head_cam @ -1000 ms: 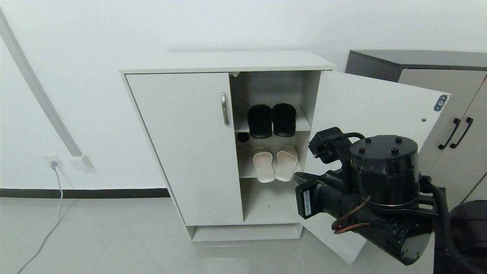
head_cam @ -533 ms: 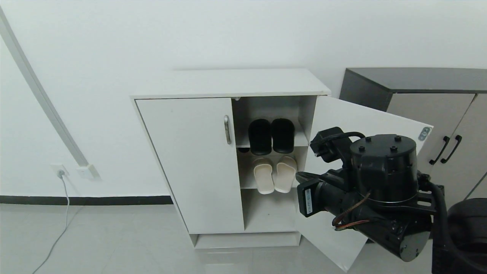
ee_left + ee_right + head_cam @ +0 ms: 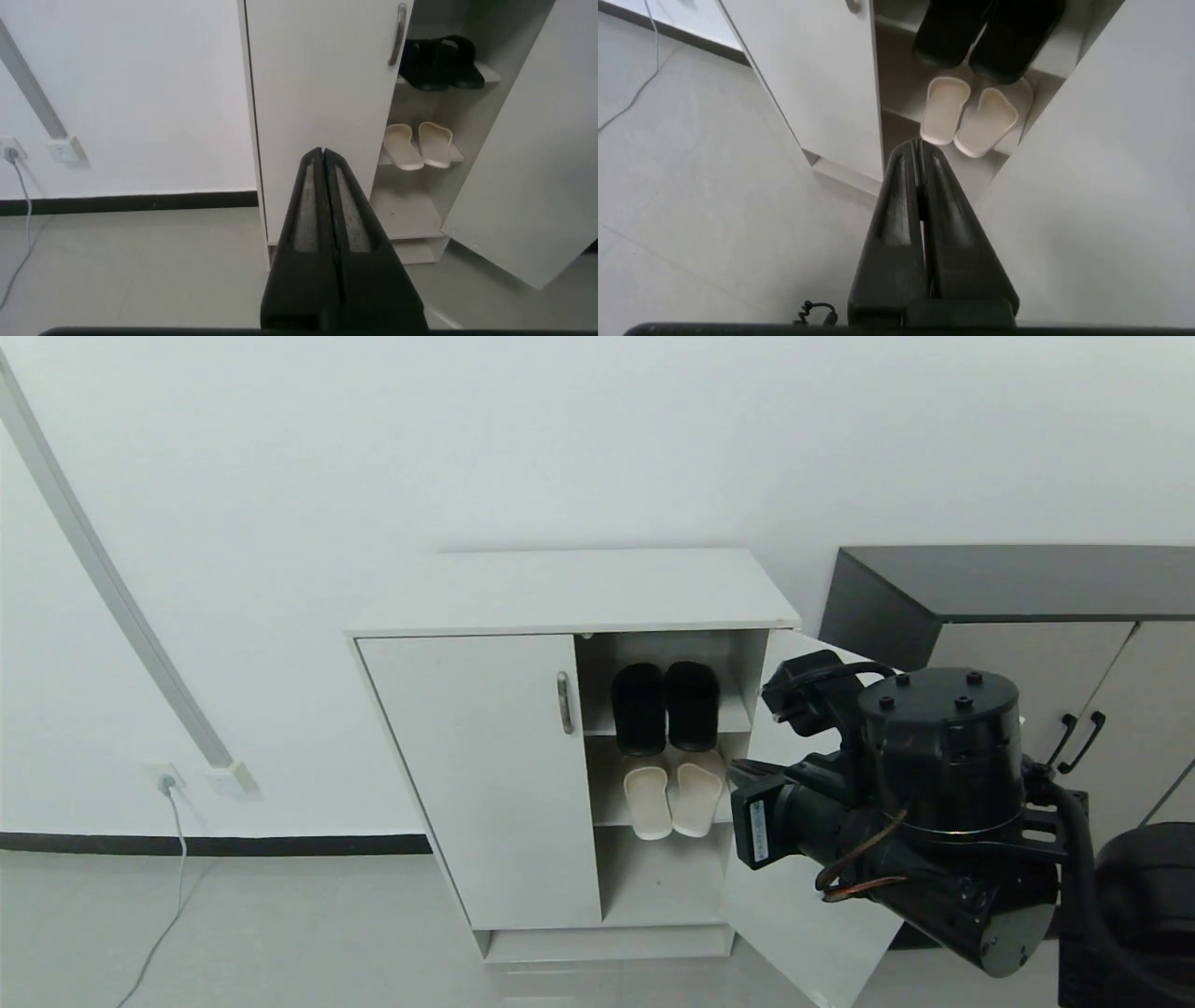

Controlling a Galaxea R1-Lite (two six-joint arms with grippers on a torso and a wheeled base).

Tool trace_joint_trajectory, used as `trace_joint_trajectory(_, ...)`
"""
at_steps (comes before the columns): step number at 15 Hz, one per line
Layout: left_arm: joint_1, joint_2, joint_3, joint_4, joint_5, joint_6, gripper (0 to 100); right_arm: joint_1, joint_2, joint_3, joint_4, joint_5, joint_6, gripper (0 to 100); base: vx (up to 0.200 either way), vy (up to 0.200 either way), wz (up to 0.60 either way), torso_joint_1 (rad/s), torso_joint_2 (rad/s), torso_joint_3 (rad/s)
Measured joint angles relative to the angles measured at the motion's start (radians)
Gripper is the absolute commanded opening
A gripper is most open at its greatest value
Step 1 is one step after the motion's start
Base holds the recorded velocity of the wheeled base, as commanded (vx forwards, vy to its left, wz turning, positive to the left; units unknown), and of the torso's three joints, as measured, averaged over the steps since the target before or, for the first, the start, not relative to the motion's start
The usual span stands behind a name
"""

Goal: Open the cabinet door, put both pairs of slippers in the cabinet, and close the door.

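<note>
The white cabinet (image 3: 579, 590) stands against the wall, its left door (image 3: 485, 775) shut and its right door (image 3: 805, 933) swung open. A black pair of slippers (image 3: 665, 707) lies on the upper shelf, a white pair (image 3: 672, 793) on the shelf below. My right arm (image 3: 934, 793) hangs in front of the open door. In the right wrist view my right gripper (image 3: 920, 147) is shut and empty, above the floor before the white slippers (image 3: 976, 114). My left gripper (image 3: 323, 154) is also shut and empty, facing the closed door (image 3: 318, 84), well short of the cabinet.
A grey cabinet (image 3: 1027, 616) with black handles stands right of the white one, behind the open door. A wall socket with a cable (image 3: 166, 780) and a slanted conduit (image 3: 112, 588) are at the left. Bare floor (image 3: 280, 933) lies in front.
The whole head picture has shifted: the cabinet now sits lower and smaller, so the camera has moved up and back. Slippers and doors keep their places; the right arm holds its pose.
</note>
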Motion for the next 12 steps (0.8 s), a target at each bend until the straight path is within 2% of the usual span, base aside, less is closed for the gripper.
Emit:
trace_joint_trajectory(10,0.000,0.000,0.000,0.000,0.000,0.000,0,0.000,0.000,0.024,-0.004,0.000,-0.024,0,0.000,0.000,0.00,0.240,-0.56,-0.322)
trace_joint_trajectory(12,0.000,0.000,0.000,-0.001,0.000,0.000,0,0.000,0.000,0.026,-0.014,0.001,-0.026,0,0.000,0.000,0.00,0.132,-0.28,-0.149)
